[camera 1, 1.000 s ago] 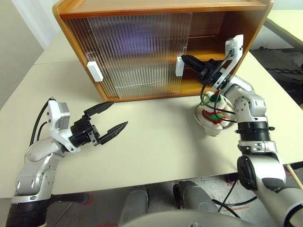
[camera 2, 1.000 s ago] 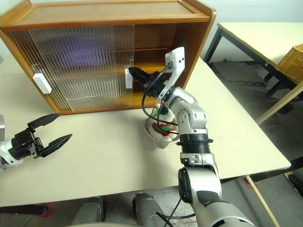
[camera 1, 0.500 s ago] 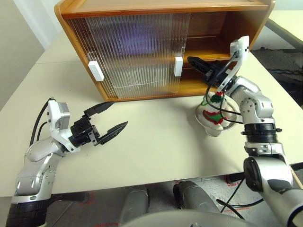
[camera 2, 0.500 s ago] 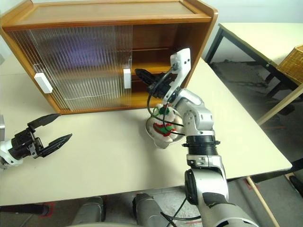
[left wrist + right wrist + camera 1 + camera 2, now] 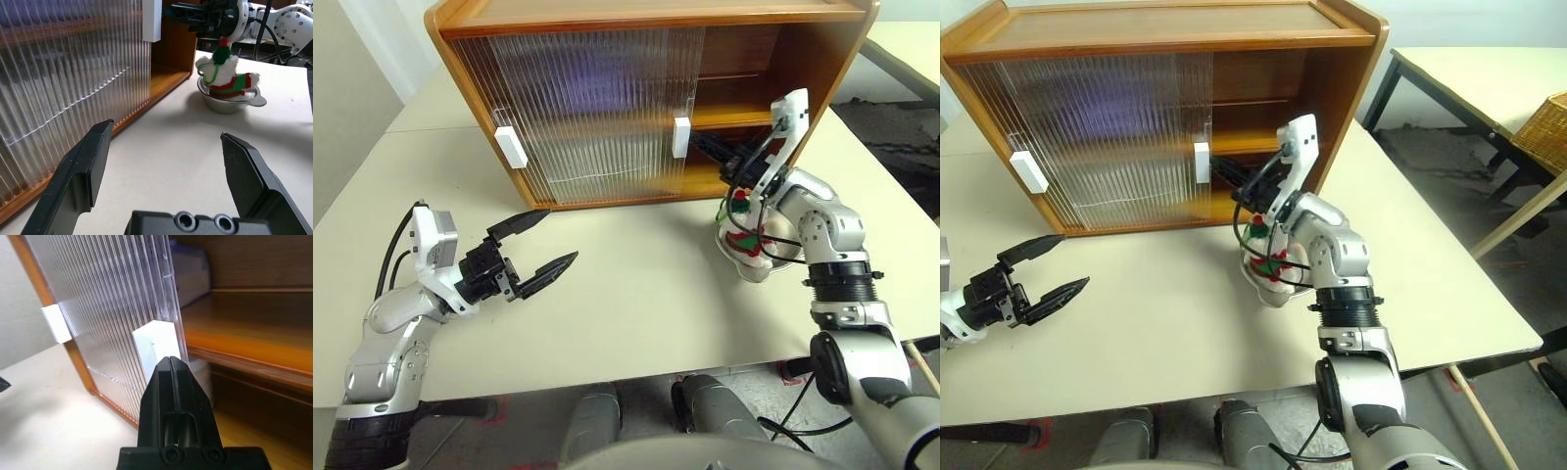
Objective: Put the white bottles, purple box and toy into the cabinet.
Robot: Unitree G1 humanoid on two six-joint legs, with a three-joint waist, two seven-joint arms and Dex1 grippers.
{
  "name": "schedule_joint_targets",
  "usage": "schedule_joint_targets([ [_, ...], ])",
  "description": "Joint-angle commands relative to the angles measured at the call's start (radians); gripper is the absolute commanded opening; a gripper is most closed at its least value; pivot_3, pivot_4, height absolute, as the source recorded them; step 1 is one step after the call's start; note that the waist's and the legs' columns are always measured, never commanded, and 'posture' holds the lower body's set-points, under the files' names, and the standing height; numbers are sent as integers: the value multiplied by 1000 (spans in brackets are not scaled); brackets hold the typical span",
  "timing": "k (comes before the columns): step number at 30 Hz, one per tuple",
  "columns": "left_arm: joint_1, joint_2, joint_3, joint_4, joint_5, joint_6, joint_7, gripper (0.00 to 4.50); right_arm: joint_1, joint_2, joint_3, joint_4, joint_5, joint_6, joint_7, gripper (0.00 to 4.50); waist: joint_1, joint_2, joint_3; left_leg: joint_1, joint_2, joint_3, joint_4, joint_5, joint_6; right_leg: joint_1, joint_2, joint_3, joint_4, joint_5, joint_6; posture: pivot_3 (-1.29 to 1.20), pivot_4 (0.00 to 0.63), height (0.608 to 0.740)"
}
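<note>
The cabinet (image 5: 803,59) stands at the back of the table, its ribbed doors slid left and its right part open. My right gripper (image 5: 703,144) is shut on nothing. Its tip sits just right of the inner white door handle (image 5: 156,345), reaching into the opening. The toy (image 5: 744,227) sits in a shiny metal bowl (image 5: 230,103) on the table in front of the opening, under my right wrist. The purple box (image 5: 188,269) lies on the upper shelf behind the door. The white bottles are hidden. My left gripper (image 5: 560,235) hovers open and empty over the table at the left.
A second white handle (image 5: 510,147) is on the left door. The beige table (image 5: 636,294) has free room between my two arms. At the right there is a gap, then another table, and a wicker basket (image 5: 1542,127).
My right gripper has sunk slightly beside the door handle, staying shut. The left arm has not moved, but the door with the inner handle has slid slightly left and the toy has tilted left in its bowl.
</note>
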Motion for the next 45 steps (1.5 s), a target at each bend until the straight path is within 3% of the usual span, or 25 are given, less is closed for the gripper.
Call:
schedule_joint_targets([
  [1, 13, 5, 4, -12, 9, -3, 3, 4500, -26, 15, 15, -10, 1, 4, -1, 20, 0, 0, 0, 0, 0, 0, 0, 0, 0, 0, 0, 0, 0, 0, 0, -7, 74, 740],
  [14, 16, 3, -2, -22, 9, 1, 20, 4500, -46, 33, 18, -17, 12, 10, 5, 20, 0, 0, 0, 1, 3, 0, 0, 0, 0, 0, 4, 0, 2, 0, -6, -13, 75, 740],
  [20, 5, 5, -10, -26, 9, 10, 26, 4500, -37, -10, -6, -37, 25, 33, 20, 20, 0, 0, 0, 1, 5, 0, 0, 1, -2, 0, 7, 0, 2, 1, -8, -25, 77, 740],
  [24, -2, 6, -14, -24, 9, 12, 27, 4500, -20, -113, -36, -50, 61, 88, 81, 954, 3, 0, 0, 1, 4, 0, 3, 2, -3, 1, 7, 0, 2, 0, -9, -33, 80, 740],
  [33, -11, 1, -21, 8, 13, -2, 7, 4500, 54, -349, -69, -35, 115, 185, 264, 4347, 6, 0, 0, 1, 0, 1, 7, 2, -4, 3, 6, 1, 2, 0, -7, -48, 81, 740],
  [45, -19, 2, -19, 29, 17, -9, -14, 4500, 123, -389, -10, -71, 85, 211, 335, 4432, 1, 0, 0, 1, 0, 2, 7, 3, -5, 3, 11, 1, 2, -2, -1, -52, 80, 740],
])
